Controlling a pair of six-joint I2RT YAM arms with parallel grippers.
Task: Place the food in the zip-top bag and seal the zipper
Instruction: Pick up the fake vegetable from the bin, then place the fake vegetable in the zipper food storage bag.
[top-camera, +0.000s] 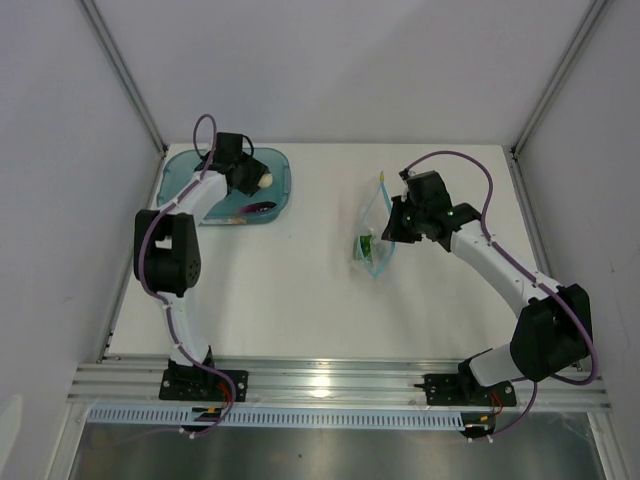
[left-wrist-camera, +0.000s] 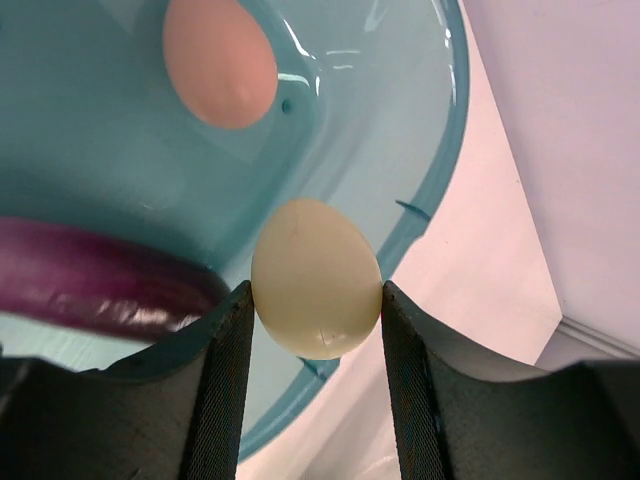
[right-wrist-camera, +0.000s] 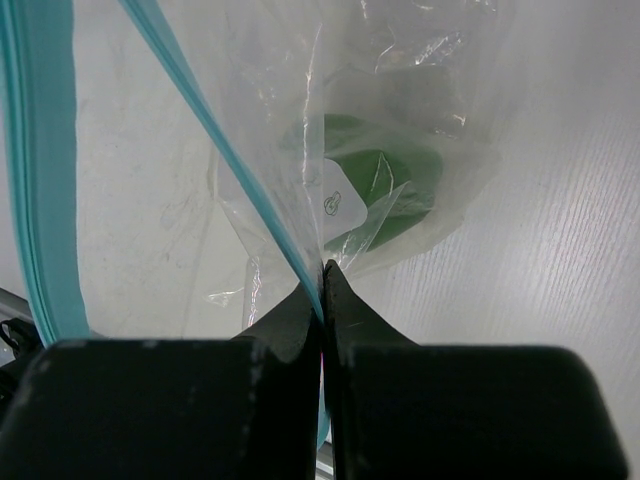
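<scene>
**A:** How far along is the bagging?

**B:** About a quarter done, by my reading. One piece of food, the green pepper (right-wrist-camera: 375, 190), lies inside the clear bag (right-wrist-camera: 400, 110), just beyond the tips of the right pincer (right-wrist-camera: 322, 285). That pincer is pressed together on the bag's mouth edge. It is pinching the blue zipper strip (right-wrist-camera: 225, 165) above the white table (right-wrist-camera: 560, 250).

**A:** And the rest of the food?

**B:** The left pincer (left-wrist-camera: 315, 305) is partly spread and clamps a cream egg (left-wrist-camera: 317, 277) between its pads, over the rim of a teal tub (left-wrist-camera: 440, 190). Beyond its tips, a pink egg (left-wrist-camera: 220, 60) lies in the tub. To the left of its tips lies the purple eggplant (left-wrist-camera: 100, 285). So three pieces are left to go in, and the zipper is not yet sealed.

**A:** Any writing to read?

**B:** No brand shows. A tiny printed mark on the bag, just beyond the right pincer's tips, is too small to read.
</scene>
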